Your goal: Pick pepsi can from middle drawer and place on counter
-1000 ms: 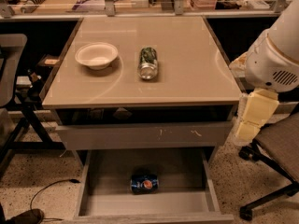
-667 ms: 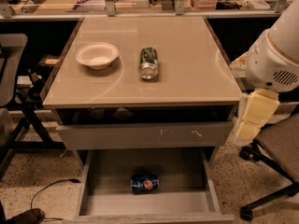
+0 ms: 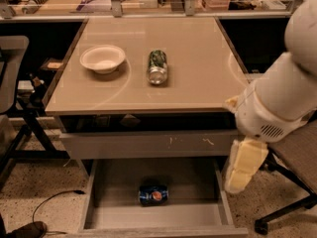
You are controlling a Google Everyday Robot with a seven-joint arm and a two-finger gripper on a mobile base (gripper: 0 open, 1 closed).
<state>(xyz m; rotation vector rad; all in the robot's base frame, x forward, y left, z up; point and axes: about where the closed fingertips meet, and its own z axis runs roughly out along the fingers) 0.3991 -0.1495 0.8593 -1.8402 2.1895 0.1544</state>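
The gripper (image 3: 243,166), a pale cream piece, hung pointing down from the bulky white arm (image 3: 280,100) at the right of the scene, just outside the right wall of the pulled-out middle drawer (image 3: 198,182) and below the level of the tabletop. Whether it was parted or pressed together could not be told, and it held nothing and touched nothing that could be seen. The pepsi can (image 3: 153,194) lay on its side on the drawer's flat grey floor, near the middle and toward the front, well apart from the gripper. Above the drawer sat a closed grey drawer front (image 3: 148,144) marked with white scratches, and above that the counter (image 3: 198,78), glossy and beige. On the counter a shallow white bowl (image 3: 102,58) stood at the left, and a green-patterned silver can (image 3: 158,66) lay on its side near it, toward the centre. An office chair (image 3: 292,155) stood behind the arm at the right, another chair (image 3: 10,68) at the left edge, and a dark cable (image 3: 49,202) trailed across the speckled floor.
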